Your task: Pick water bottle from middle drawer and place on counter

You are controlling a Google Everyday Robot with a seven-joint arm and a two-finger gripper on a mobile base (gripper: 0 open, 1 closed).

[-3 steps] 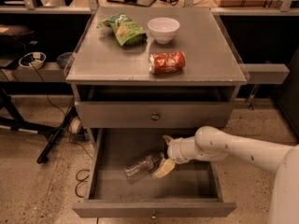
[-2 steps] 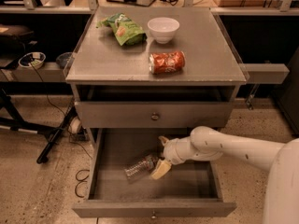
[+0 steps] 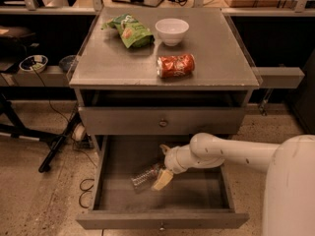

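The water bottle (image 3: pixel 144 176) lies on its side on the floor of the open middle drawer (image 3: pixel 118 160), left of centre. My gripper (image 3: pixel 159 167) is down in the drawer at the bottle's right end. Its fingers are spread, one pale finger (image 3: pixel 162 180) in front of the bottle and the other behind it. They are not closed on the bottle. The counter (image 3: pixel 216 58) is the grey cabinet top above.
On the counter lie a red-orange soda can (image 3: pixel 175 65) on its side, a white bowl (image 3: pixel 172 31) and a green chip bag (image 3: pixel 129 29). A closed drawer front with a knob (image 3: pixel 163 123) is above the open drawer. Stand legs and cables (image 3: pixel 59 141) are on the floor at left.
My gripper has shifted a little to the left, closer onto the bottle's right end. The bottle has not moved.
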